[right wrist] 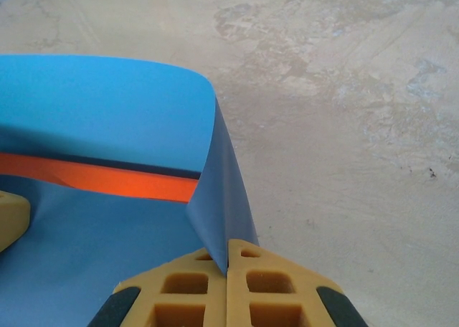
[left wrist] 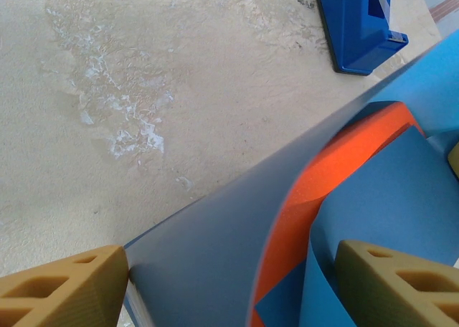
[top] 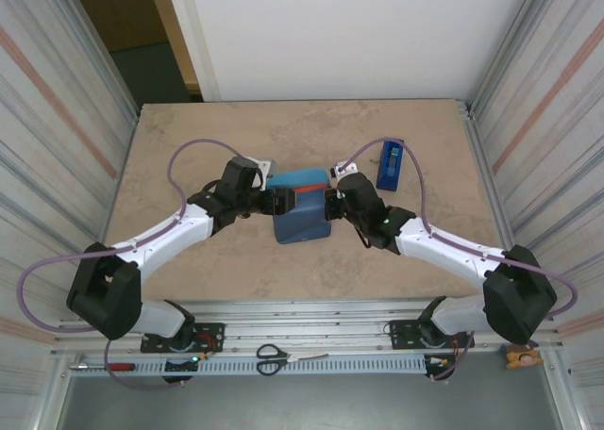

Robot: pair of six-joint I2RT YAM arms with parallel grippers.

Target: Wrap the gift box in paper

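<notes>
Beige worktop (top: 189, 147): at 9 o'clock the left end effector (top: 272, 201) straddles, jaws apart, the central gift box (left wrist: 308, 191), paper (top: 302, 224) folded partway round, orange showing; at 3 o'clock the right end effector (right wrist: 228, 252) pinches a flap; closing and taping seem left.

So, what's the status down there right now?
Right fingers shut on a flap of paper. Left fingers wide, straddling the paper-covered gift box; grip unclear. Orange partly showing. Tape dispenser apart, nothing blocking.
</notes>
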